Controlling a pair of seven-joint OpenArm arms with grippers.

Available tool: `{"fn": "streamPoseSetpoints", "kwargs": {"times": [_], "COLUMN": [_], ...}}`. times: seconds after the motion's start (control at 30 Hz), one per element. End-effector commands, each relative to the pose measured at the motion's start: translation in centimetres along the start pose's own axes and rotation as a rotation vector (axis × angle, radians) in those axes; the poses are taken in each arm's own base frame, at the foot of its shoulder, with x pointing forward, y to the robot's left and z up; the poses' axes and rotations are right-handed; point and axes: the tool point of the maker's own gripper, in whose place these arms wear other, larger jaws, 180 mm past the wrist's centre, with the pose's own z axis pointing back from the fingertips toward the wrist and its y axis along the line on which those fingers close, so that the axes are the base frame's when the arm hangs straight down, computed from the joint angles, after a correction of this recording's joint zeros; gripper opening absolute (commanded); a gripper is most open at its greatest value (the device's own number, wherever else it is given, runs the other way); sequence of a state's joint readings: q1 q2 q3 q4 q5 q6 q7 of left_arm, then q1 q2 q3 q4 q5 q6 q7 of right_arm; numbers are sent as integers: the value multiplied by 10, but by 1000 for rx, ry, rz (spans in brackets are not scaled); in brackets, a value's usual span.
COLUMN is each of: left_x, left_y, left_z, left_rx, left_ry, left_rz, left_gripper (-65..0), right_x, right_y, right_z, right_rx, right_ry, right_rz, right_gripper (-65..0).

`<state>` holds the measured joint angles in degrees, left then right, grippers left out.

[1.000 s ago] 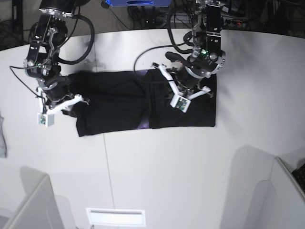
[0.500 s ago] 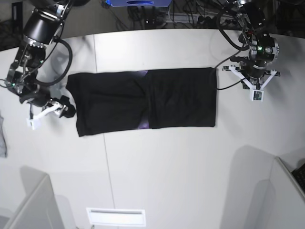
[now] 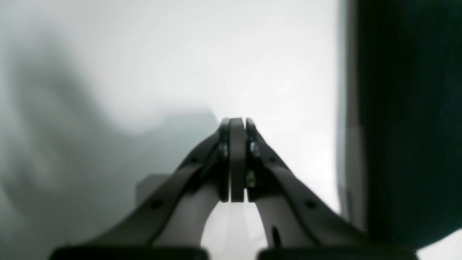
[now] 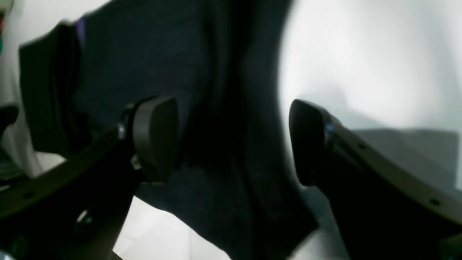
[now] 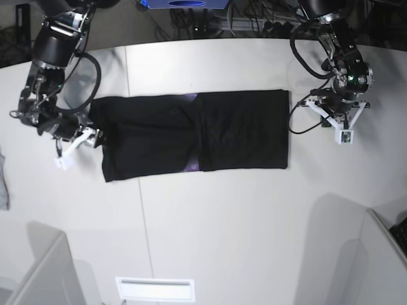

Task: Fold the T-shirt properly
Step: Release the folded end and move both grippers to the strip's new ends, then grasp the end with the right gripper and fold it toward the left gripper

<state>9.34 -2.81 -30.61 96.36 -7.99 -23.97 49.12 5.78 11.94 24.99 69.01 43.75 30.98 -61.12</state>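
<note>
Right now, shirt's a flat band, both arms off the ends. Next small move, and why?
Probably close the right gripper on the T-shirt end: its open jaws straddle that edge. The left gripper is shut, over bare table beside the other end, holding nothing.

The black T-shirt lies flat on the table, folded into a wide rectangle, purple print peeking at the seam.

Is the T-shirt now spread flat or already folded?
Partly folded. The T-shirt lies on the table as a long band, with overlapping layers meeting at a seam near its middle. Neither gripper holds it.
</note>
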Motion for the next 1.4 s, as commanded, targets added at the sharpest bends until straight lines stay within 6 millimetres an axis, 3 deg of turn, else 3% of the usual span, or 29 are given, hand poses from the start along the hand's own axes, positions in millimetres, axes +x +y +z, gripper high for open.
{"fn": "streamPoseSetpoints", "kwargs": {"times": [0.0, 0.27, 0.4, 0.5, 0.57, 0.67, 0.8, 1.0, 1.17, 1.37], "left_x": [12, 9, 20, 12, 0, -12, -25, -30, -30, -30], "left_y": [2, -2, -23, -40, -48, -55, -67, -85, -103, -117], "left_z": [0, -14, -18, -29, -38, -47, -54, -56, -56, -56], "left_rx": [2, -21, -68, -111, -135, -157, -189, -228, -267, -295], "left_ry": [-33, -6, -42, -34, -2, 19, 44, 60, 63, 65], "left_rz": [-3, 23, -20, -32, -26, -15, -22, -55, -96, -122], "left_gripper": [-650, -650, -650, -650, -650, -650, -650, -650, -650, -650], "right_x": [-8, -29, -34, -35, -38, -38, -31, -13, 17, 30], "right_y": [-4, 9, 16, 13, 9, 8, 8, 2, 23, 57], "right_z": [0, -13, -20, -24, -24, -27, -29, -19, 1, 5], "right_rx": [-27, -2, 10, 14, 10, 13, 13, -38, -82, -133], "right_ry": [54, 118, 147, 136, 145, 153, 128, 80, -18, -39], "right_rz": [17, 36, 65, 39, 25, 19, 18, 10, 65, 183], "right_gripper": [-203, -204, -204, -216, -269, -405, -650, -650, -650, -650]}}
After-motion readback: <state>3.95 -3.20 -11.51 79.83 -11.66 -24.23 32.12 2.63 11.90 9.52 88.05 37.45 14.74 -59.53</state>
